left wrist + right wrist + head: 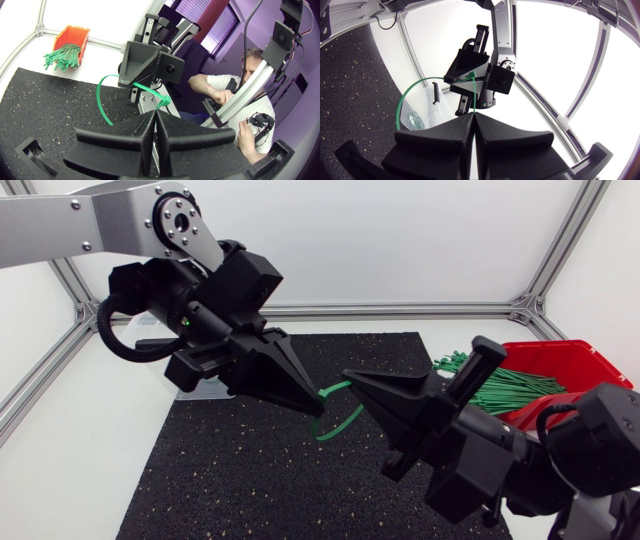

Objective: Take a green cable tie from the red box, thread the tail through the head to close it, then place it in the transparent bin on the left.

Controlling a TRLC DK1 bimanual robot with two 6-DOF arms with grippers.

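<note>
A green cable tie [338, 420] hangs bent in a loop above the black mat, between my two grippers. My left gripper [318, 408] is shut on one end of it and points down to the right. My right gripper [350, 376] is shut on the other end, its tip close to the left one. In the left wrist view the cable tie [101, 95] curves from my left gripper [154, 113] to the right gripper [134, 75]. In the right wrist view the cable tie [405, 97] arcs ahead of my right gripper [472, 116]. The red box [565, 362] holds several green ties [500, 388].
The black mat [250, 480] covers the middle of the table. The transparent bin [422, 107] stands below the left arm, mostly hidden by it in the head view. Aluminium frame rails [400, 309] run along the table's back and sides.
</note>
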